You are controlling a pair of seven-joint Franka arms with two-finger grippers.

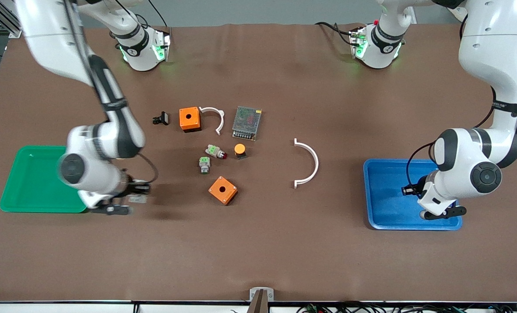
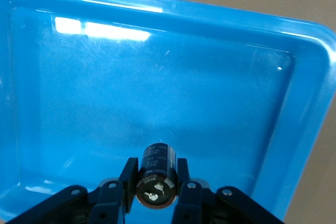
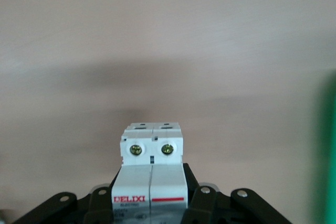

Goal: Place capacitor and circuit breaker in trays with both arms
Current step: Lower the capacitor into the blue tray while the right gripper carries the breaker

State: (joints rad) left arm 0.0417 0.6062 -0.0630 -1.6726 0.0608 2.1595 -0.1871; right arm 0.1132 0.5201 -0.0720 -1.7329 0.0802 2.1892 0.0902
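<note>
Carry stage: left gripper (image 2: pixel 156 192) clamps the capacitor (image 2: pixel 156 174) over the blue tray (image 2: pixel 310 119); right gripper (image 3: pixel 152 200) grips the circuit breaker (image 3: pixel 151 169) beside the green tray (image 1: pixel 32 182); next, probably release into the trays.

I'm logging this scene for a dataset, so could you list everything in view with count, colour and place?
capacitor: 1, black, in left gripper over blue tray
circuit breaker: 1, white, in right gripper
blue tray: 1, left arm's end
green tray: 1, right arm's end
orange boxes: 2, mid-table
curved clips: 2, white, mid-table
power supply: 1, grey mesh
green-topped parts: 2, grey
orange-capped button: 1
black clip: 1
left gripper: shut
right gripper: shut, beside green tray
</note>
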